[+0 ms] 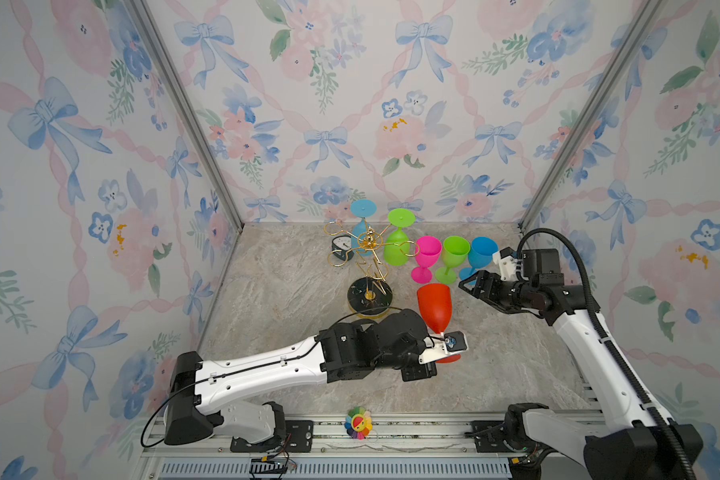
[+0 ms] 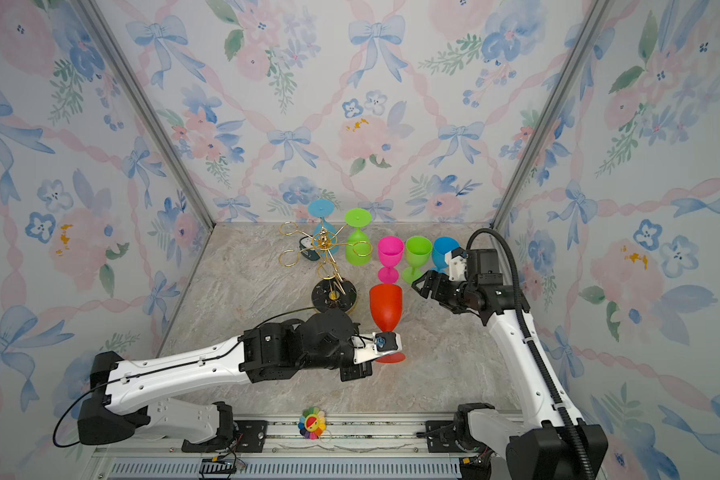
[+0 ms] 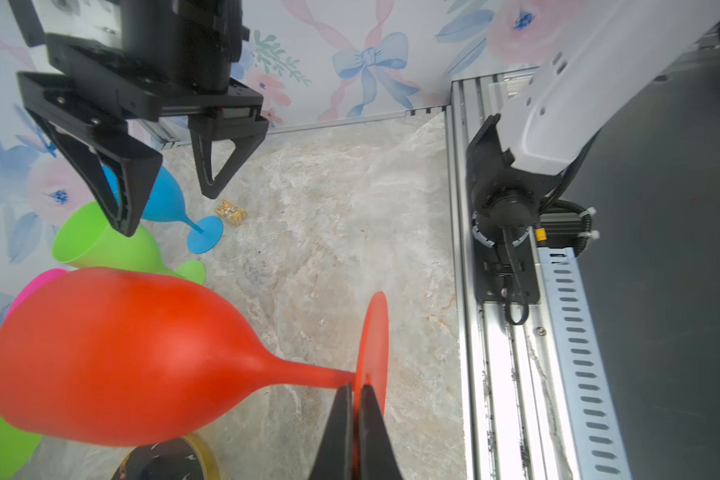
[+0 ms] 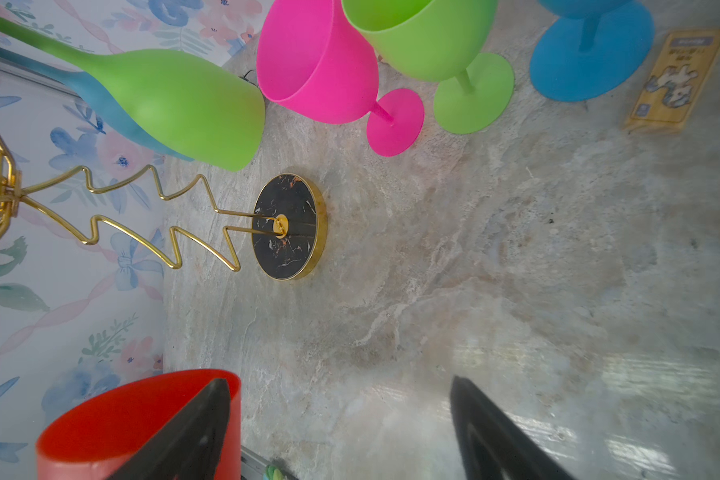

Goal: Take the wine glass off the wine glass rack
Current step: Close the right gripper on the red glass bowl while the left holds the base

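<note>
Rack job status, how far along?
Done: pink glass, standing green glass and standing blue glass are upright on the table. In hand: left hand shut on the foot of the red glass, clear of the wine glass rack; right hand open by its bowl. Left: hanging blue glass and hanging green glass are on the rack.
</note>
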You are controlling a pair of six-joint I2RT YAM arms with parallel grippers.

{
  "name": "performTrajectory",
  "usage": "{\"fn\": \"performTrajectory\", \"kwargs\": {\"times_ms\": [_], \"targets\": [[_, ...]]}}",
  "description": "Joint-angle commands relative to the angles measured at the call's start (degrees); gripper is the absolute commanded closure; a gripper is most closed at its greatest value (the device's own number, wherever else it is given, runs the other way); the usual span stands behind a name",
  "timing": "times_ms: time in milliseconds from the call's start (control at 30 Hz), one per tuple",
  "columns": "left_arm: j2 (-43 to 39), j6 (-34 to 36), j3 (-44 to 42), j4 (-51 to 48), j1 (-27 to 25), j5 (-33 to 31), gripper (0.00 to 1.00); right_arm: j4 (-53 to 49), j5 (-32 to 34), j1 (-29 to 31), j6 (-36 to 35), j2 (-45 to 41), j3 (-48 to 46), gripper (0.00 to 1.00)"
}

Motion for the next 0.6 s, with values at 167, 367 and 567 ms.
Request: {"fn": "performTrajectory", "kwargs": {"times_ms": [167, 367, 567], "targets": [[-0.3, 13.9, -9.2, 9.5, -5.7, -21.3, 1.00, -2.9, -3.1, -0.3, 0.3, 2.6, 6.2, 0.16], [-0.9, 20.6, -13.4, 15.1, -7.0, -25.6, 1.00, -4.5, -4.3, -0.3, 0.0, 4.9, 9.8, 0.16], [0.5, 29.1, -19.2, 20.3, -8.8, -33.7, 1.00, -6.7, -7.6, 0.6, -1.0, 7.5, 13.1, 0.17]]}}
